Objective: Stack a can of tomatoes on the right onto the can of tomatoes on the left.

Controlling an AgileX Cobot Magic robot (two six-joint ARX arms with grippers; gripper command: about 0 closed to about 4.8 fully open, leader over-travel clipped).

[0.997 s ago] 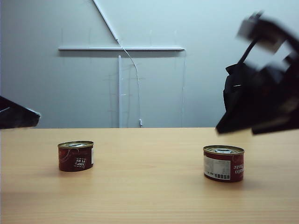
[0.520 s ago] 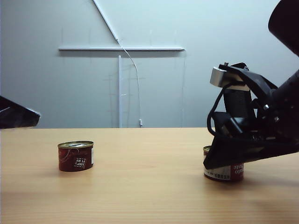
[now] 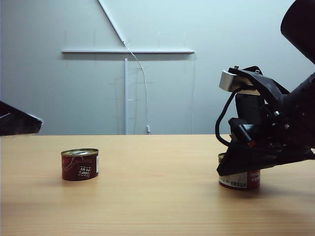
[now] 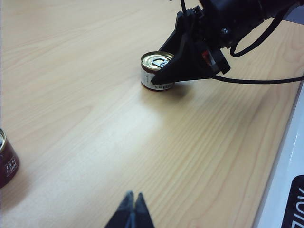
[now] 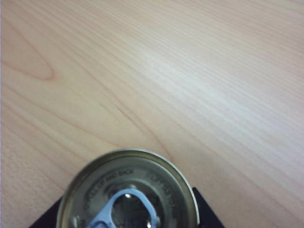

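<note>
The left can of tomatoes point(image 3: 79, 164), dark red with a metal lid, stands alone on the wooden table point(image 3: 157, 206); it also shows at the edge of the left wrist view point(image 4: 4, 164). The right can point(image 3: 241, 180) point(image 4: 156, 66) point(image 5: 128, 185) stands on the table between the fingers point(image 5: 203, 211) of my right gripper point(image 3: 237, 163) point(image 4: 172, 71) point(image 5: 127, 216), which press on both its sides. My left gripper point(image 4: 133, 195) hovers shut over bare wood, far from both cans, with nothing in it.
A dark part of the left arm point(image 3: 17, 122) juts in at the left edge of the exterior view. A grey wall with a white rail point(image 3: 128, 51) stands behind the table. The table's edge point(image 4: 280, 156) runs near the left gripper.
My right arm has swung down from above onto the right can. Its fingers now flank the can, and the can has shifted slightly to the right. The left arm and the left can stayed still.
</note>
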